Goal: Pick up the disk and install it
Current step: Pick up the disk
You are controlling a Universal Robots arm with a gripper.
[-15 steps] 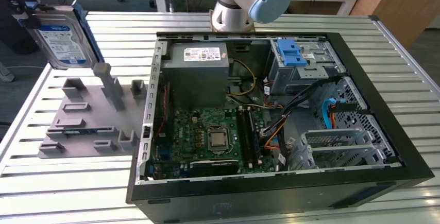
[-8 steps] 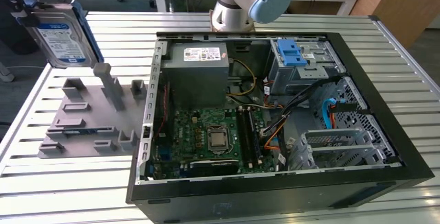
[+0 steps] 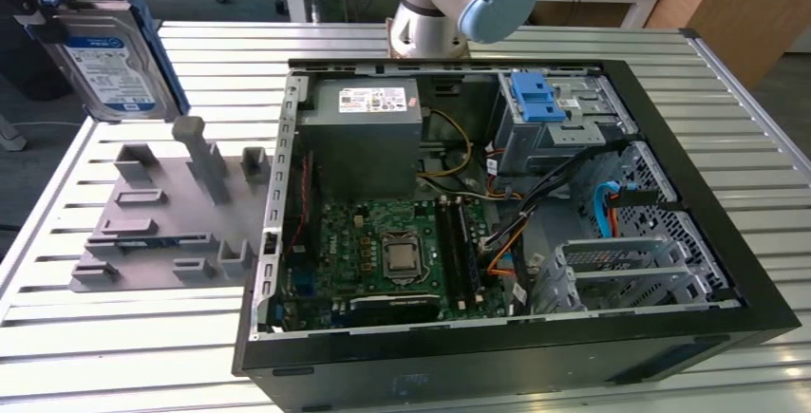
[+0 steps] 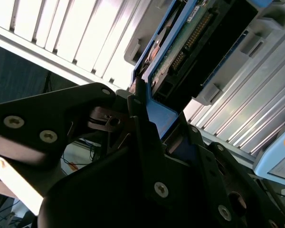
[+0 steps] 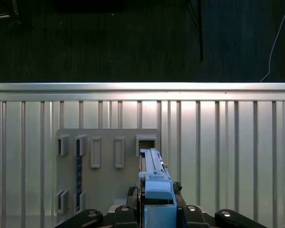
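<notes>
The disk, silver with a blue-and-white label and blue side rails, hangs on edge in the air at the exterior view's far left, above the grey holder plate. My gripper is shut on its upper end. In the second wrist view the black fingers clamp a blue rail, and the disk's green circuit side shows beyond them. The first wrist view looks down the disk's thin edge, with the holder plate and its slots below.
An open black computer case lies on the slatted metal table. Inside are a grey power-supply box, a motherboard, cables and a drive cage with a blue latch. The arm's base stands behind the case.
</notes>
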